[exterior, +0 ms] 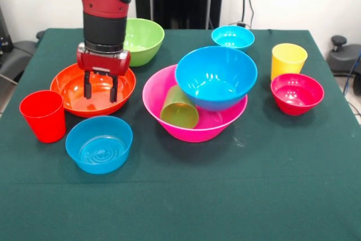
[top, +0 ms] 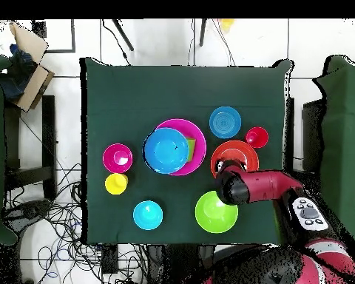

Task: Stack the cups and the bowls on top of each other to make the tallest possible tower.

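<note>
My gripper is open and empty, its fingers hanging just inside the orange bowl. In the overhead view the arm's wrist hides it over that bowl. The biggest pink bowl holds the large blue bowl, tilted, and the green cup lying on its side. The red cup and the small translucent blue bowl stand in front of the orange bowl. The lime green bowl is behind it. The yellow cup, magenta-red bowl and cyan bowl stand at the right.
Everything sits on a dark green tablecloth. From above, the pink bowl with the blue bowl is at the table's middle. Chairs, cables and a cardboard box lie off the table.
</note>
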You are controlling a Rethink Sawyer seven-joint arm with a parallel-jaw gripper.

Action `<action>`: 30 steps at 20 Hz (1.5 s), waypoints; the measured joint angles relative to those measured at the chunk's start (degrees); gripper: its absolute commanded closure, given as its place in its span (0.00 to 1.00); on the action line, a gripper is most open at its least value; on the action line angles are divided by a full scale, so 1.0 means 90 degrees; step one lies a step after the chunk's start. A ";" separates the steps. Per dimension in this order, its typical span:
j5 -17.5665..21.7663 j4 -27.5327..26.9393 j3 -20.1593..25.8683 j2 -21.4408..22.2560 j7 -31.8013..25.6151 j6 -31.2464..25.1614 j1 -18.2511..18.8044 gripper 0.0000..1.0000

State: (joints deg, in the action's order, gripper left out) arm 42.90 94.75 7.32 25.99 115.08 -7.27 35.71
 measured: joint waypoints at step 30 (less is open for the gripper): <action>0.0001 0.0029 -0.0079 0.0549 0.0000 -0.0001 -0.0696 0.00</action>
State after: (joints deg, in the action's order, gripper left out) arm 42.91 95.01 6.61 30.94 115.08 -7.28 29.44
